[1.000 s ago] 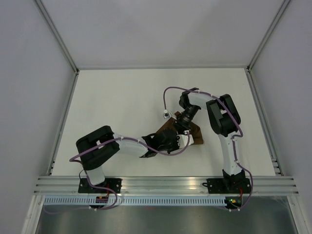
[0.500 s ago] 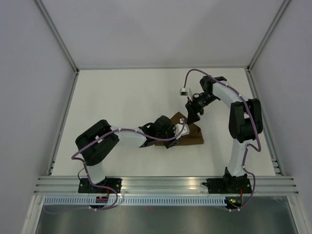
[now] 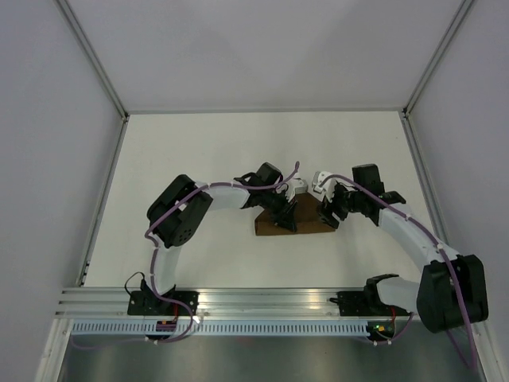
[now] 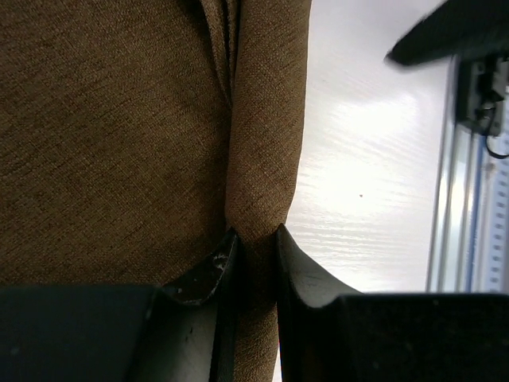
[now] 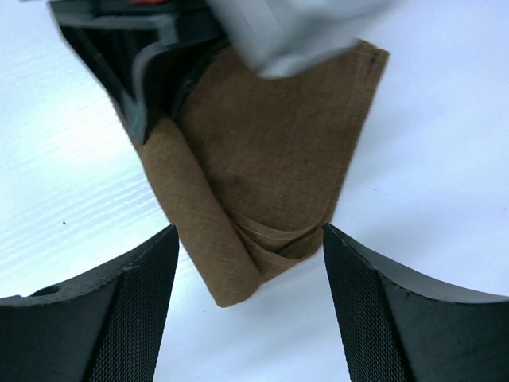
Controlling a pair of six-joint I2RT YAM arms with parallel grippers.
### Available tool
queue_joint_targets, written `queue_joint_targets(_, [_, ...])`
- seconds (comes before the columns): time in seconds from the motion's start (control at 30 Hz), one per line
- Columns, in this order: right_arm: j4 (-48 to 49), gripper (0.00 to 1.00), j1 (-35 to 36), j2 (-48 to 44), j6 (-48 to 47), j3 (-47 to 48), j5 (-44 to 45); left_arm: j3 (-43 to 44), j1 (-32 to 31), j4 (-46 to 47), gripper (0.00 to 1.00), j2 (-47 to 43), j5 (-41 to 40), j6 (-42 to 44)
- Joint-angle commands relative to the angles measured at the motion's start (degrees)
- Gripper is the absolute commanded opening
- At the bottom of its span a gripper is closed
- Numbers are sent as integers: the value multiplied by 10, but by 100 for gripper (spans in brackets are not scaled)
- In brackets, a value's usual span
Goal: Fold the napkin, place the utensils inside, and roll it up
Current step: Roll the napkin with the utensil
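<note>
White table (image 3: 199, 151) fills my top view, boxed in by grey walls, with a metal rail (image 3: 270, 301) along its near edge. Both arms bend inward from their bases and meet a little right of the table's centre: the left arm (image 3: 215, 193) comes in from the left, the right arm (image 3: 413, 239) from the right. Between them the napkin (image 3: 306, 219) lies on the table, folded into a compact brown piece with a rolled fold along one edge. On my left wrist view, the left gripper (image 4: 254, 239) has its jaws nearly together, pinching that rolled fold of cloth between its tips. On my right wrist view, the right gripper (image 5: 248, 239) hangs over the napkin's end with jaws spread wide, touching nothing that I can see.
</note>
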Motion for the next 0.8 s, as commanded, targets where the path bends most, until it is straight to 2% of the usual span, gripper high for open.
queue_joint_targets(0.0, [147, 78, 48, -46, -6, -75, 62, 23, 9, -92, 2, 51, 72, -27])
queue_joint_targets(0.2, [246, 78, 158, -80, 5, -169, 160, 51, 31, -99, 2, 86, 105, -54])
queue_joint_targets(0.33, [269, 78, 223, -66, 6, -185, 205, 71, 34, -117, 2, 108, 109, -58])
queue_joint_targets(0.57, [324, 77, 275, -25, -6, -208, 269, 90, 37, -143, 2, 121, 118, -54])
queue_joint_targets(0.67, [336, 73, 278, -1, -8, -210, 278, 90, 39, -145, 3, 118, 123, -51])
queue_joint_targets(0.77, [340, 64, 282, 14, -8, -208, 284, 91, 41, -149, 5, 114, 128, -49])
